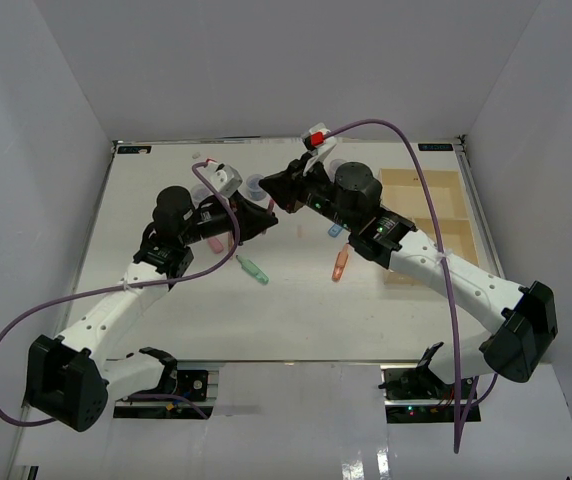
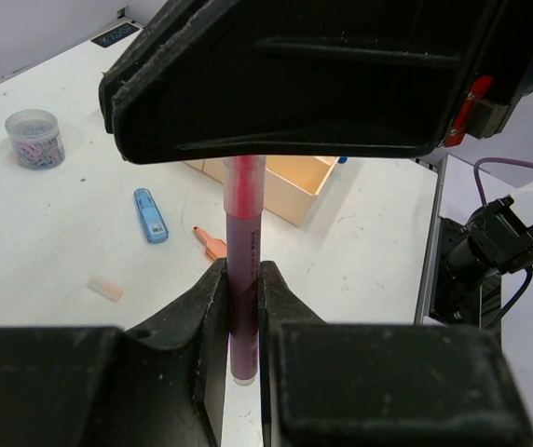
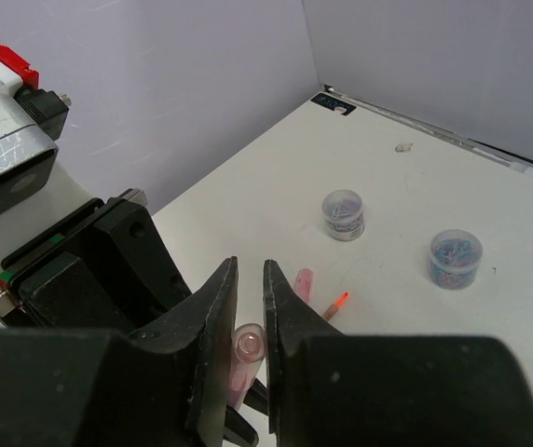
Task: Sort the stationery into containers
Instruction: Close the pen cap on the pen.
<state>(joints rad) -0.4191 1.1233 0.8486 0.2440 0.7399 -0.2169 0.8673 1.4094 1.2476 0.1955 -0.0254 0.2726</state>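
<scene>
1. Left pincer [image 2: 245,279] clamps the pink pen [image 2: 246,214] near one end, above the worktop [image 1: 266,320].
2. Right pincer [image 3: 250,270] is closed on the pen's other end.
3. Tray [image 1: 421,185] hugs the right edge; green marker [image 1: 253,269] and orange marker [image 1: 340,264] lie mid-worktop.

**A:** What sort of place is this?

**B:** A robotics lab, specifically an enclosed test cell. Seen from overhead, a white tabletop [image 1: 166,330] fills the middle of the frame. Plain pale grey wall panels [image 1: 46,110] box it in at the left, back and right.

**A:** What marks it as a lab?

**B:** Two jointed robot arms are fixed along the bottom edge of the frame. One white-and-black left arm [image 1: 106,310] sits lower left, and a matching right arm [image 1: 466,285] sits lower right. Both rise from black metal mounts [image 1: 421,380]. Loose purple cables [image 1: 371,122] loop from the arms. The wrist views show the same white surface and blank walls.
</scene>
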